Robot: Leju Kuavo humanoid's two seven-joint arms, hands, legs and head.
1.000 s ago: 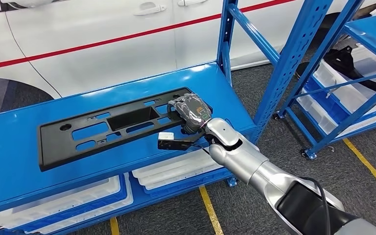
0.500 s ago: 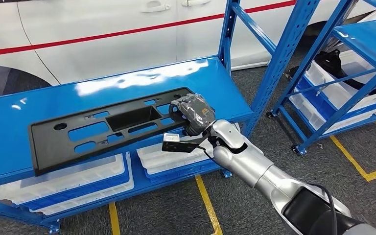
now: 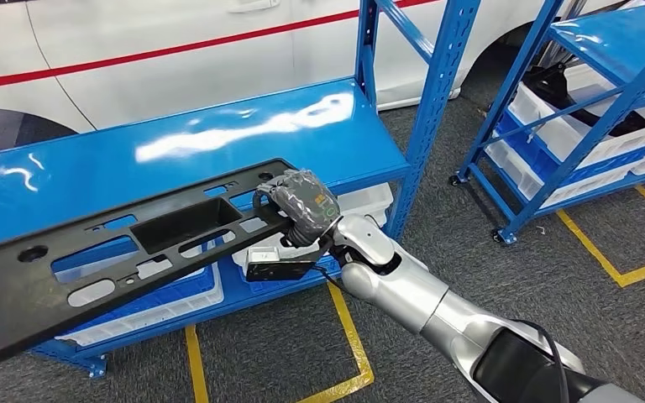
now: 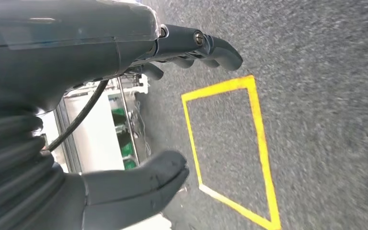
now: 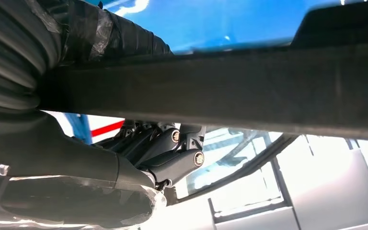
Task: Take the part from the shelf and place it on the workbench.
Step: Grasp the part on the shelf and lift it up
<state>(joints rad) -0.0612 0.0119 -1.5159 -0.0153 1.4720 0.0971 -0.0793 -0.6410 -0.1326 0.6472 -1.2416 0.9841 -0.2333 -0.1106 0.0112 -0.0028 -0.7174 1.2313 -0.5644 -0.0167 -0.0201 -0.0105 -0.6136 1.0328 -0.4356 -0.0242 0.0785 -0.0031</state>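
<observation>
The right hand [image 3: 302, 208] grips one end of the long black part [image 3: 109, 260], a flat plastic panel with a rectangular recess near its middle and several slots and round holes cut through it. The hand's fingers are curled around the panel's edge, wrapped in clear film over grey. The part is off the blue shelf [image 3: 176, 147]: it juts out past the shelf's front edge, and its far end reaches the lower left corner of the head view, above the grey floor [image 3: 437, 193]. In the right wrist view the part [image 5: 230, 91] runs as a dark bar across the picture with the dark fingers [image 5: 172, 153] curled beneath it and the blue shelf top beyond. White trays [image 3: 147, 298] sit on the shelf's lower level, partly hidden by the panel. Behind the shelf stands a white car [image 3: 159, 42] with a red stripe along its doors. A second blue rack [image 3: 605, 92] holding white trays stands well apart to the right. Yellow lines [image 3: 348, 332] mark the floor. In the left wrist view the left hand [image 4: 139, 120] hangs over the grey floor and a yellow outline [image 4: 235, 148]; its thumb and dark fingers stand apart with nothing between them, though the picture is somewhat blurred, so the fingers' exact curl is hard to judge.
</observation>
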